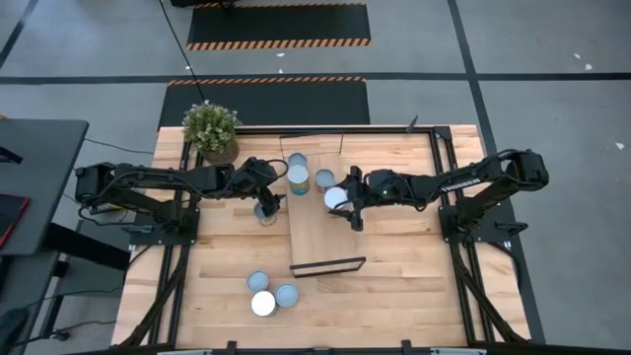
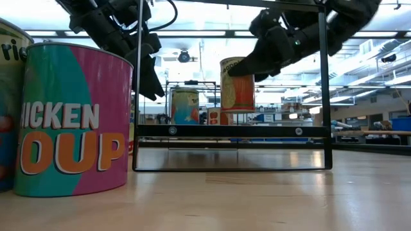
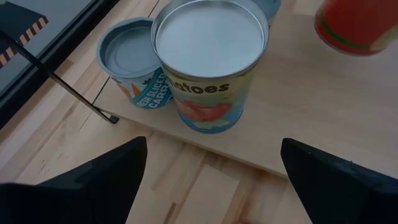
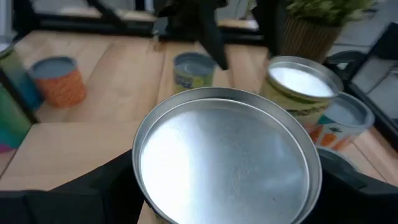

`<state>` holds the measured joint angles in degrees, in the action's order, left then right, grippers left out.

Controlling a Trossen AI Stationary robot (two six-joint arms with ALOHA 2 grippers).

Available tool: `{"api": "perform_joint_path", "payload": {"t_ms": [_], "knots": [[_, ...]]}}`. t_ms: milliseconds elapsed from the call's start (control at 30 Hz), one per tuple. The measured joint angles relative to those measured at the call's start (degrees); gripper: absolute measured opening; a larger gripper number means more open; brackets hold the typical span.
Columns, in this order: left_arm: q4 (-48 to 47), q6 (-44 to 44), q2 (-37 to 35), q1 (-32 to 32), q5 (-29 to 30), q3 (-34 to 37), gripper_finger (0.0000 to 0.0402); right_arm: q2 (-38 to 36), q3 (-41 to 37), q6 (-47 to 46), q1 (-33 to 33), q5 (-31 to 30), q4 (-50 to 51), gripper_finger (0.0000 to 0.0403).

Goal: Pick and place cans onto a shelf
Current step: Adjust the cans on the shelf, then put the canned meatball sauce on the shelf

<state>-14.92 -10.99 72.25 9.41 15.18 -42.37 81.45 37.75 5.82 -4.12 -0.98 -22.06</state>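
**Two arms at the shelf, one can held**

Seven cans show on the wooden surface (image 1: pixel 394 256) and the shelf (image 1: pixel 320 232) in the high view. Starting at the left, we see the potted plant (image 1: pixel 210 130) near the far corner and the left gripper (image 1: pixel 268 200) just beside the shelf's left edge, over a can on the surface (image 1: pixel 267 216) — its fingers (image 3: pixel 106 177) stand wide apart and hold nothing. Ahead of them, in the left wrist view, a tomatoes can (image 3: pixel 210 65) stands on the shelf board touching a sliced-carrots can (image 3: pixel 132 68). Nearer the front edge, three cans (image 1: pixel 269 294) sit clustered on the surface. On the shelf's far end we count another can (image 1: pixel 324 179) beside the right arm. The right gripper (image 1: pixel 347 203) hangs over the shelf with its fingers closed on an orange can (image 2: pixel 237 85) — lifted clear of the board in the low view, its silvery top (image 4: pixel 224 158) filling the right wrist view.
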Motion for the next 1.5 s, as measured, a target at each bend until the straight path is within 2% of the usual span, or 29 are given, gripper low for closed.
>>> {"api": "perform_joint_path", "payload": {"t_ms": [133,333,533,733,867,1133,1300,1500], "knots": [[0.0,-0.4,0.0,0.1,0.1,0.0,0.0376,0.0,-3.5,-1.2,-0.2,-1.1,-7.0,0.0336],[0.0,-0.6,0.0,0.1,-0.6,0.0,0.0376,0.4,-5.0,-2.7,-0.5,-1.1,-7.2,0.0337],[-0.2,-1.4,0.0,0.1,-0.8,0.0,0.0376,5.5,-5.2,-3.2,-0.1,-1.4,-11.3,0.0339],[-1.5,3.0,0.0,0.1,-3.2,0.0,0.0376,7.3,-5.2,-3.2,0.1,-1.6,-11.5,0.0370],[-2.5,2.8,0.0,0.1,-3.9,-0.9,0.0376,5.9,-5.2,-2.6,0.3,-2.8,-11.2,0.0396],[-5.9,3.3,-3.5,-2.0,-3.9,-3.8,0.0376,0.8,-5.2,-0.5,0.3,-3.1,-7.7,0.0399],[-11.7,1.1,-6.2,-3.6,-3.4,-3.8,0.0376,-2.3,-5.1,0.6,0.3,-3.6,-6.3,0.0399],[-24.3,-4.0,-8.8,-6.6,-3.5,-3.7,0.0376,-7.1,-5.1,1.9,0.3,-6.0,-2.8,0.0399]]}}
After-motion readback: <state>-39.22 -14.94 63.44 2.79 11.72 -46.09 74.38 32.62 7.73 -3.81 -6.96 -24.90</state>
